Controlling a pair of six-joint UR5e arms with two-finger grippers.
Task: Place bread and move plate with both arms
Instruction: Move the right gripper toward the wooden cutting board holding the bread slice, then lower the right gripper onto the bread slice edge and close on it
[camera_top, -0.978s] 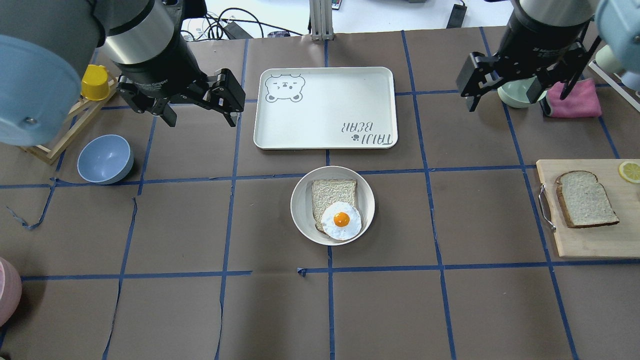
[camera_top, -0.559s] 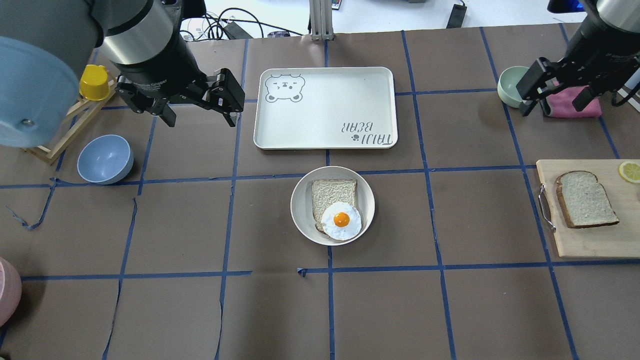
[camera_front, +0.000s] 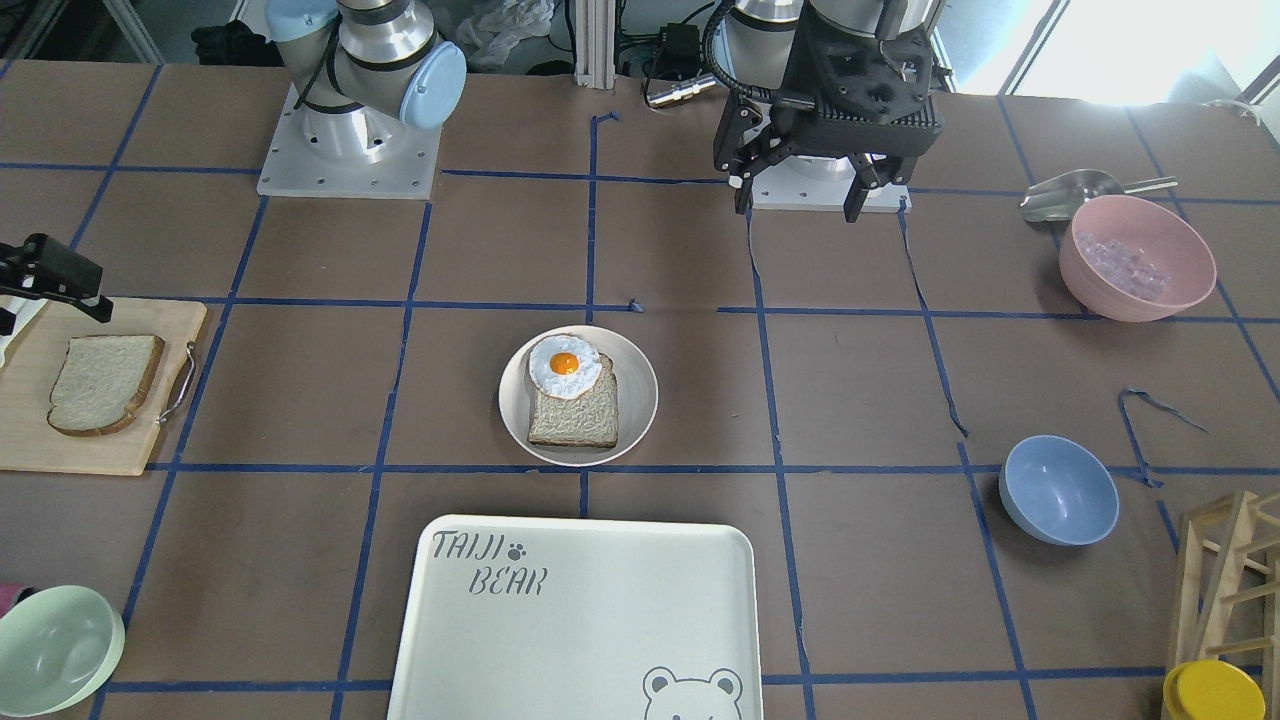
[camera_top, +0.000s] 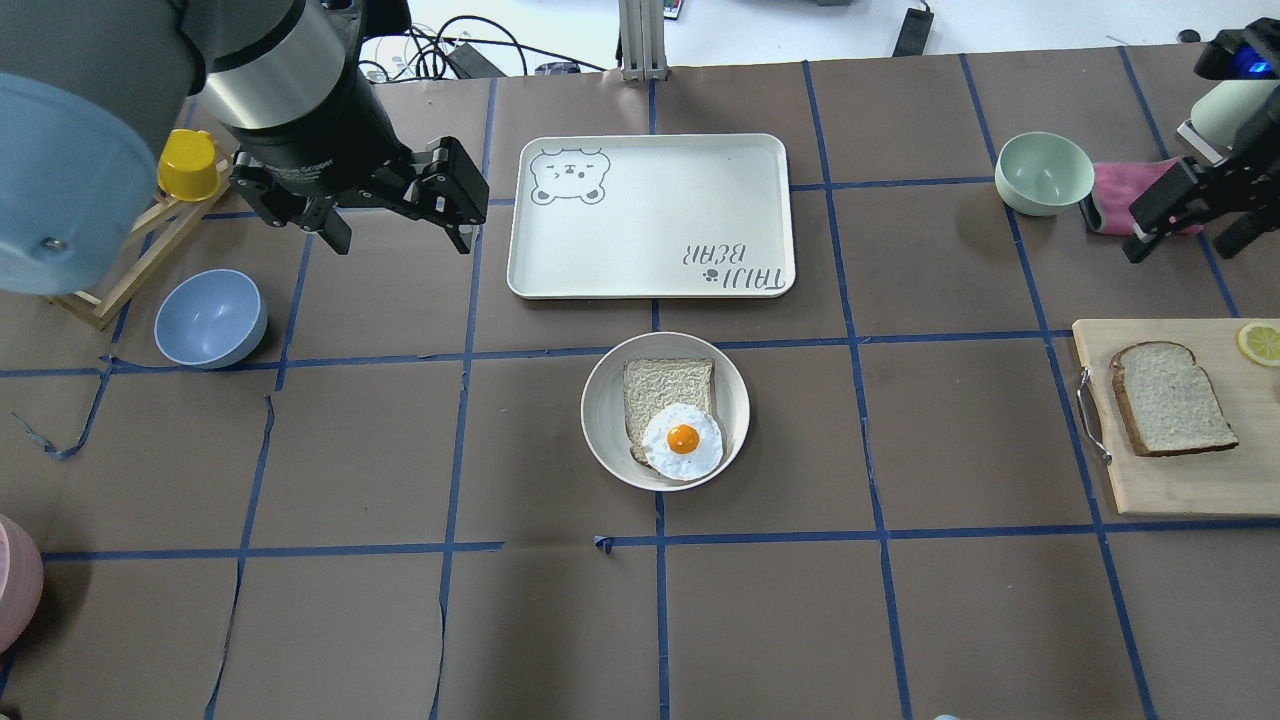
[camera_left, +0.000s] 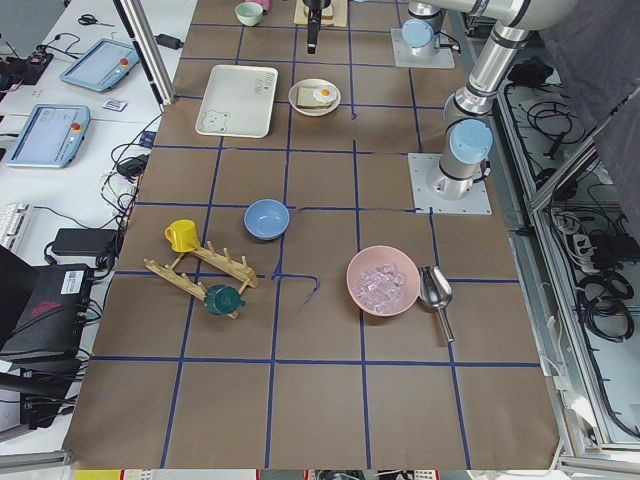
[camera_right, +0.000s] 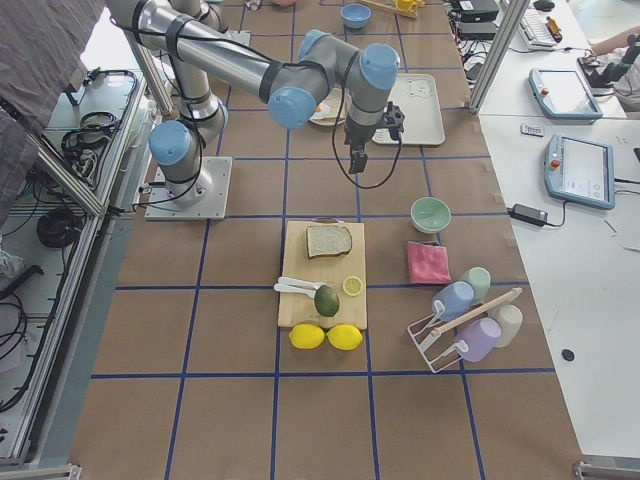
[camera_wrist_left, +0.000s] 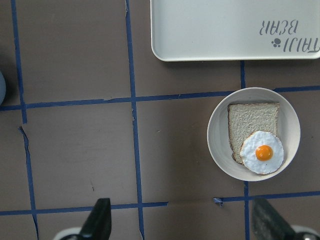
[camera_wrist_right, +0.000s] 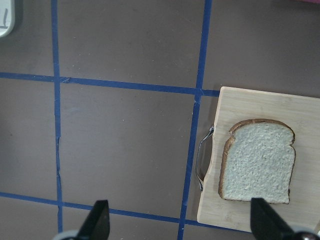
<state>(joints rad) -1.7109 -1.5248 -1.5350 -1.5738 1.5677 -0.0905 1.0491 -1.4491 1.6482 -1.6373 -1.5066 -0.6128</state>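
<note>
The bread (camera_top: 1172, 398) lies flat on a wooden cutting board (camera_top: 1180, 480) at the right end of the table. It is close to the board's metal handle, its rounded top points to the far side, and a lemon slice (camera_top: 1260, 343) lies by the board's far edge. The plate (camera_top: 600, 410) stands in the middle of the table, well apart from the board. It carries a squarer slice of toast (camera_top: 668, 385) and a fried egg (camera_top: 683, 440) that overlaps the near part of that slice. Just beyond the plate is a large white tray (camera_top: 650, 215), not touching it. The right gripper (camera_top: 1185, 245) hangs in the air beyond the far edge of the board, close to a pink cloth (camera_top: 1120, 185) and a green bowl (camera_top: 1044, 172). Its fingers (camera_wrist_right: 97, 222) are spread wide and hold nothing. Its height over the table is hard to judge; it seems well above. The left gripper (camera_top: 403, 242) hangs to the left of the tray, also spread wide and empty, with a blue bowl (camera_top: 210, 318) near it.
</note>
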